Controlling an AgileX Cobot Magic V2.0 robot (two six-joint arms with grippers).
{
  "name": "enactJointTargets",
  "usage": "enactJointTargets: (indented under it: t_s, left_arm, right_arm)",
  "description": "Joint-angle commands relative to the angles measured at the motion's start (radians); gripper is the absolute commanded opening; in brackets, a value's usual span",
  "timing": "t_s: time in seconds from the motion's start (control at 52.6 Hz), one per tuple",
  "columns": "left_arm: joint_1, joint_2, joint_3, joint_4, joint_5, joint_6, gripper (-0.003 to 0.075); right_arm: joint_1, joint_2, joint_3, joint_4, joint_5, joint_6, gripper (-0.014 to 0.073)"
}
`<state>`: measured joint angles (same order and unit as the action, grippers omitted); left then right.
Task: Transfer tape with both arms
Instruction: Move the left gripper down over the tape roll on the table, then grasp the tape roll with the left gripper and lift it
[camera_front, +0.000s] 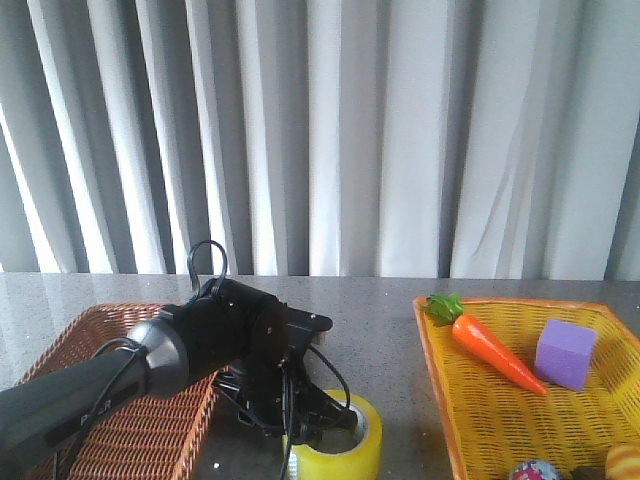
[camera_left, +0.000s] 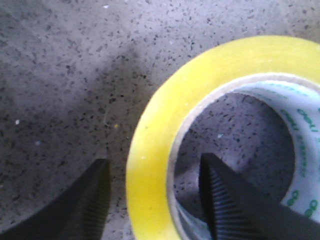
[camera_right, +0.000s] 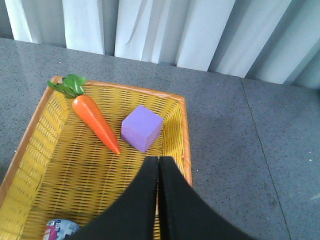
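Note:
The tape (camera_front: 345, 443) lies flat on the grey table at the front middle, a yellow roll with a white printed core (camera_left: 300, 150). My left gripper (camera_front: 310, 425) reaches down onto it from the left. It stands open and straddles the roll's near wall (camera_left: 150, 170): one finger (camera_left: 95, 200) is outside the roll, the other finger (camera_left: 225, 200) is inside the core hole, and gaps show on both sides. My right gripper (camera_right: 158, 162) is shut with nothing in it, hovering over the yellow basket's (camera_right: 186, 145) right rim. It does not show in the front view.
A brown wicker basket (camera_front: 130, 420) sits at the front left under my left arm. The yellow basket (camera_front: 440, 370) on the right holds a carrot (camera_front: 495, 352), a purple cube (camera_front: 565, 354) and a small printed ball (camera_front: 535, 470). White curtains hang behind the table.

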<state>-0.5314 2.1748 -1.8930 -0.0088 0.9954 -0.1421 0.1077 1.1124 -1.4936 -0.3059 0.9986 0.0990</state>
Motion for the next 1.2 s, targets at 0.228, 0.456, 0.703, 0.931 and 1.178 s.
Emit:
enactJointTargets:
  t_s: [0.228,0.456,0.703,0.931,1.178]
  left_arm:
    - [-0.003,-0.05,-0.12,-0.003,0.005,-0.003,0.0036]
    - [-0.003,-0.054,-0.272,-0.002,0.085,-0.002,-0.0007]
    - [0.007,-0.065,-0.397,0.14,0.225,0.047,-0.0006]
    - [0.14,-0.18,-0.394,0.122,0.216,0.022,0.0]
    - [0.396,-0.279,-0.393,-0.11,0.206,0.033,0.0004]
  right_arm:
    - [-0.007,-0.017,-0.022,-0.026,-0.063,-0.002,-0.0008]
    - [-0.007,-0.017,-0.022,-0.026,-0.063,-0.002,-0.0008]
    - [-0.007,-0.017,-0.022,-0.026,-0.063,-0.002,-0.0008]
    - [-0.007,-0.017,-0.022,-0.027,-0.062,-0.002,-0.0008]
    - [-0.007,-0.017,-0.022,-0.027,-0.062,-0.002,-0.0008]
